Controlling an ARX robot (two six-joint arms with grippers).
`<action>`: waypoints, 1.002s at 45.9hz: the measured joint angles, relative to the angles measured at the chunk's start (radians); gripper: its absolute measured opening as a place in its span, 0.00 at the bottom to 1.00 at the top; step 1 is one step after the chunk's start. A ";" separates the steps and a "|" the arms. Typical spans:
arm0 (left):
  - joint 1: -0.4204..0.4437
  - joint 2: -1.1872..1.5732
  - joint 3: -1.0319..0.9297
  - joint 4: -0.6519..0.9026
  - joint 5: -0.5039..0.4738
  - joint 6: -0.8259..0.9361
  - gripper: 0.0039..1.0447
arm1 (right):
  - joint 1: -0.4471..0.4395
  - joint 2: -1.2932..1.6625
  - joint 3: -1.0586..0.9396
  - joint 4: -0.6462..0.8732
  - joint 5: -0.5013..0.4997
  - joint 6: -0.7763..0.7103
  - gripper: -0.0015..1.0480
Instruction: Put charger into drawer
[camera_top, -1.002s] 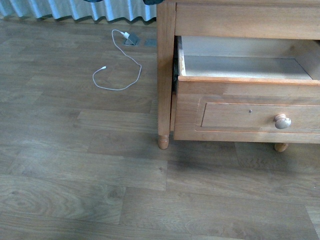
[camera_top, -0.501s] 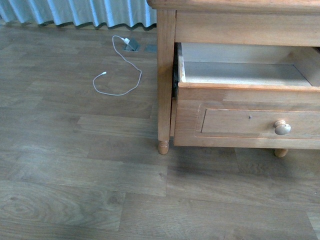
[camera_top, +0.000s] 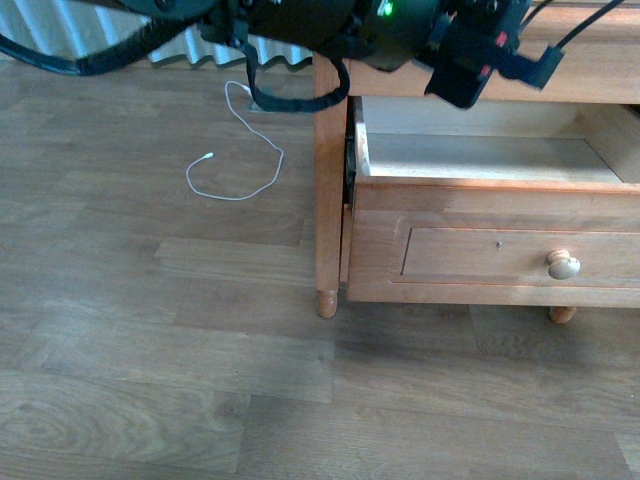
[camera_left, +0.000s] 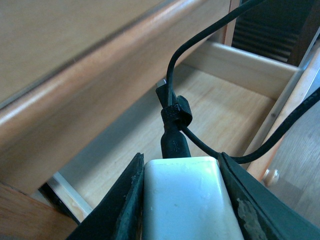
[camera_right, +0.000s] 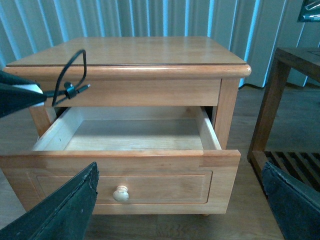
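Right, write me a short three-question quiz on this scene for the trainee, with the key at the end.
1. True or false: the charger already lies inside the drawer.
2. What holds the charger? A the left gripper; B the top of the nightstand; C the floor.
3. Name the thing lying on the floor beside the nightstand.
Key: 1 false, it is gripped above the open drawer. 2 A. 3 the thin white cable.
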 joint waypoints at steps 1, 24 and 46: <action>0.000 0.005 0.003 -0.002 -0.002 0.000 0.38 | 0.000 0.000 0.000 0.000 0.000 0.000 0.92; -0.035 0.373 0.380 -0.079 -0.159 -0.051 0.65 | 0.000 0.000 0.000 0.000 0.000 0.000 0.92; 0.055 -0.205 -0.143 0.187 -0.603 -0.100 0.94 | 0.000 0.000 0.000 0.000 0.000 0.000 0.92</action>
